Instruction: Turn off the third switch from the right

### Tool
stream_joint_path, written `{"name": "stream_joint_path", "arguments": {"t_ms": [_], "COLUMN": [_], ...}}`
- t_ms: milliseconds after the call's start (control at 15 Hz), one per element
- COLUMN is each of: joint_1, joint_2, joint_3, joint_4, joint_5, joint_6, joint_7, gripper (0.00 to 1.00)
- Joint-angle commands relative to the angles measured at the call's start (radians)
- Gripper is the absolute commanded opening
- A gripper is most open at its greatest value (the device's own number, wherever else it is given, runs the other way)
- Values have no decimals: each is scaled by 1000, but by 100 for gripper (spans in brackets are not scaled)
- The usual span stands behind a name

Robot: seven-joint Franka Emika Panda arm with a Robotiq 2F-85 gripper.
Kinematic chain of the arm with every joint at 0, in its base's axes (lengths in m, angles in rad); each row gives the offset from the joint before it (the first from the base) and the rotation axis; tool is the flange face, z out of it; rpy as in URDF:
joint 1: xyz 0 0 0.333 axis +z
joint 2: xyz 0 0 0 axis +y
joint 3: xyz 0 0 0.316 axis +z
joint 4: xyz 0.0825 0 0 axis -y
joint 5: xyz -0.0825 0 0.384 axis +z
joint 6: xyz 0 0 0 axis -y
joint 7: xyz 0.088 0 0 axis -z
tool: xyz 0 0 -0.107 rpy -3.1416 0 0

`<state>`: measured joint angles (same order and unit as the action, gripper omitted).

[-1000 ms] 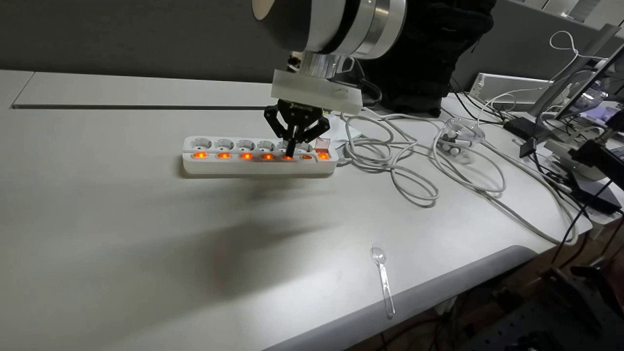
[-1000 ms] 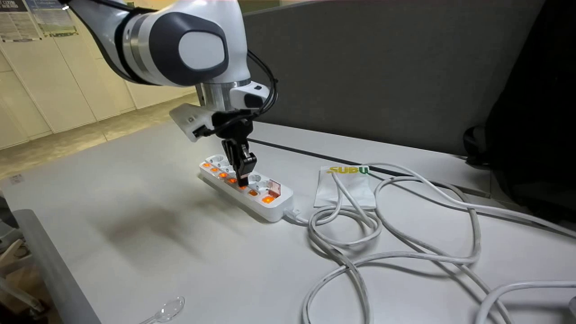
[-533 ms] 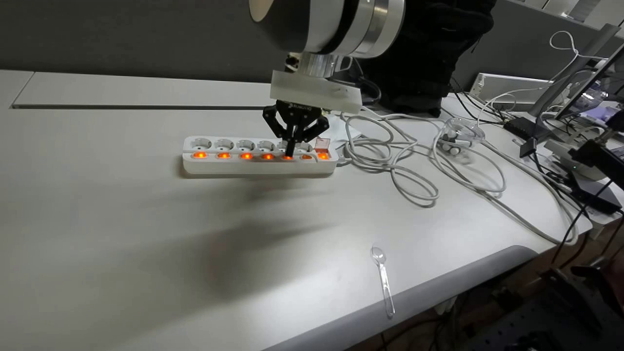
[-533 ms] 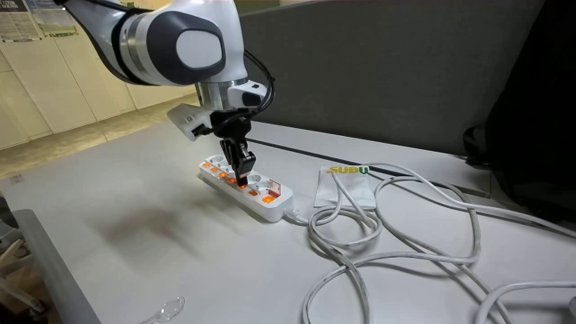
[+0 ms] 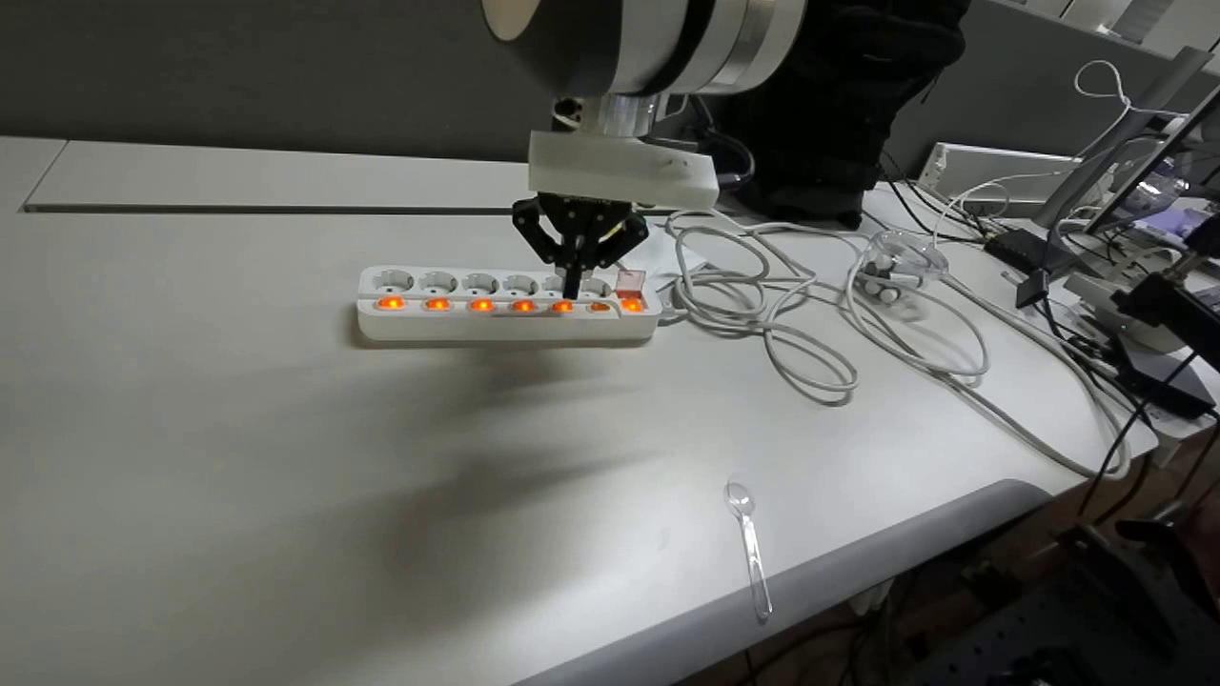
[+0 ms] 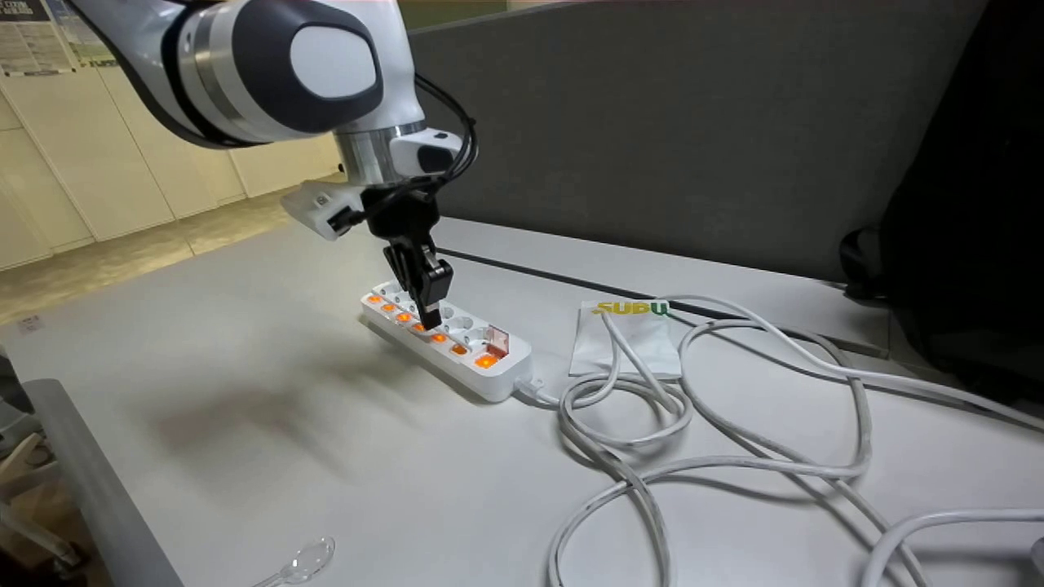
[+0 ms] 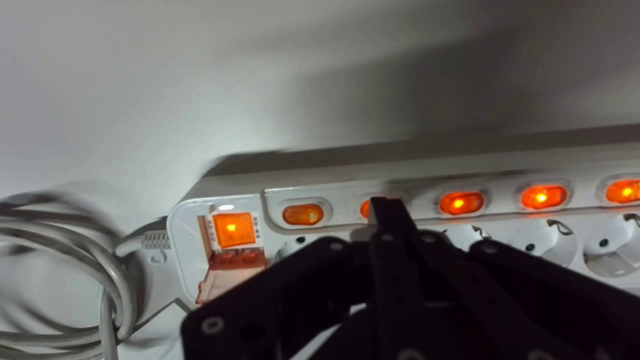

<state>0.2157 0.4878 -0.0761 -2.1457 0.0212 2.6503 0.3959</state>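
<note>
A clear spoon (image 5: pixel 750 543) lay at the near edge of a white surface (image 5: pixel 143 333), its handle over the gray rim. Beyond it sat a white power strip (image 5: pixel 505 328), its third switch from the right (image 5: pixel 562 307), counting the square end switch (image 5: pixel 631 306), lit orange in both exterior views. The black tool (image 5: pixel 571 293) hung just above that third switch with its fingers (image 7: pixel 392 212) drawn together; in the wrist view, the tips partly hid the switch. The second switch (image 5: pixel 599 307) looked dimmer than its neighbors, and a red hinged cover (image 5: pixel 629 283) stood raised behind the square one. Loops of pale cable (image 6: pixel 861 420) lay alongside, near a white packet (image 6: pixel 652 338) with yellow and green letters. A black bag (image 5: pixel 839 124) stood farther back, before a gray partition (image 5: pixel 238 76).
</note>
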Motion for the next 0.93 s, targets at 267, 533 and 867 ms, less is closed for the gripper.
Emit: {"name": "stream_joint_path", "arguments": {"t_ms": [267, 533, 867], "joint_1": [14, 12, 15], "joint_2": [1, 18, 27], "joint_3": [-33, -23, -18], "joint_4": [-30, -25, -25], "joint_5": [-35, -26, -17], "joint_6": [40, 65, 92], "joint_7": [48, 34, 27], "gripper": [0, 0, 0]}}
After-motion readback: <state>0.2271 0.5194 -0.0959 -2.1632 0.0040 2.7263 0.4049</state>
